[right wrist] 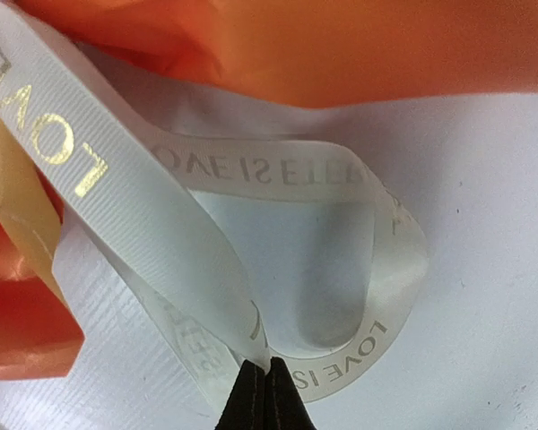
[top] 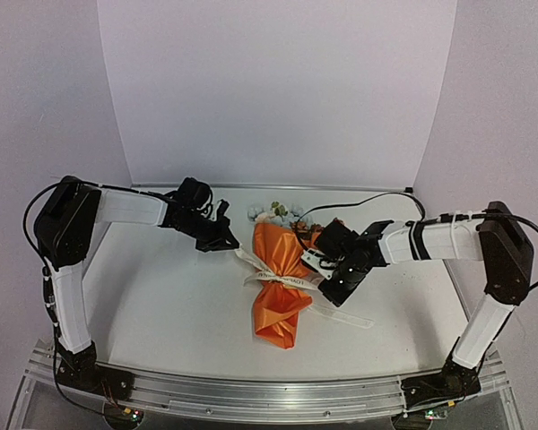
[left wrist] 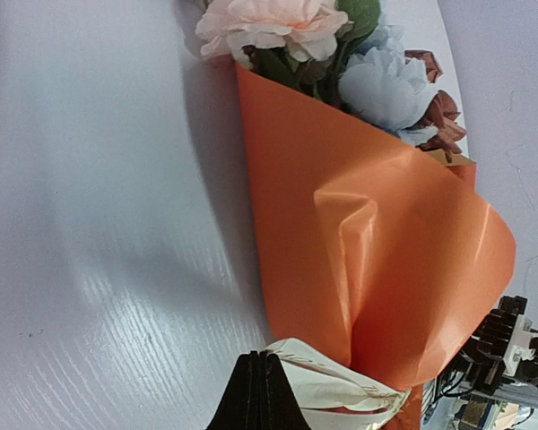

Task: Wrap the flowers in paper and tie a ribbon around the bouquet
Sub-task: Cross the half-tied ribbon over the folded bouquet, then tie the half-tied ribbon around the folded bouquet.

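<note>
Legible ribbon (right wrist: 117,197) lettering, right wrist view only

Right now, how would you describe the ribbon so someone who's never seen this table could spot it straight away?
On the white table, find the orange paper cone lying in the middle, flowers at its far end. The ribbon crosses the cone's narrow waist, pinched by the left gripper and the right gripper. It is the only cream-white strip, printed with gold lettering.

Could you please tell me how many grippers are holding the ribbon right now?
2. The left gripper pinches the ribbon beside the bouquet's left side; the right gripper pinches a loop of it on the bouquet's right.
</note>
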You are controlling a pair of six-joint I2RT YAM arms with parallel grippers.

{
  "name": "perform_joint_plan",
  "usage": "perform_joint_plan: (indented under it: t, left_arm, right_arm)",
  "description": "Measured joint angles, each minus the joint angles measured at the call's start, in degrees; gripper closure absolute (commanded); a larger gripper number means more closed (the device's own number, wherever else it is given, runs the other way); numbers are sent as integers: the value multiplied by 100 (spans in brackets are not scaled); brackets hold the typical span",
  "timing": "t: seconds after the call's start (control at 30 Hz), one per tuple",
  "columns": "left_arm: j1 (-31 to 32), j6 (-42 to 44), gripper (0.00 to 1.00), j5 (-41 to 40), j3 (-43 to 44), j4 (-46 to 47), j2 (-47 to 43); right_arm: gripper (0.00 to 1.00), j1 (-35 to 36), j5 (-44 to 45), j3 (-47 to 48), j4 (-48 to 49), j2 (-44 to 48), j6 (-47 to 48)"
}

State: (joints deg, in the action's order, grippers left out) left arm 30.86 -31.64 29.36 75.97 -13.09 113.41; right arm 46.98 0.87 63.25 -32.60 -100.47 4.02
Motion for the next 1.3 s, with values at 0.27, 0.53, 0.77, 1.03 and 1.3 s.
perform_joint_plan:
  t: [0.27,0.53,0.77,1.03,1.3]
  left_arm:
    - [-20,-37,100,-104,-147,-23,-77]
    - [-30,-27,61,84,-212,120,-175]
    - [-54,-120,30,30,-778,244,-657]
    - [-145,-1997,40,188,-2592,1764,-1871]
    - [746,-5443,53,-303,-4185,5257,-1236]
  right_arm:
    - [100,0,93,-335,-17,278,-236]
    - [100,0,66,-340,-39,278,-419]
    - [81,0,-269,-160,-153,280,-806]
    - [59,0,-522,-58,-174,514,-1362]
    - [56,0,-517,-26,-179,803,-1788]
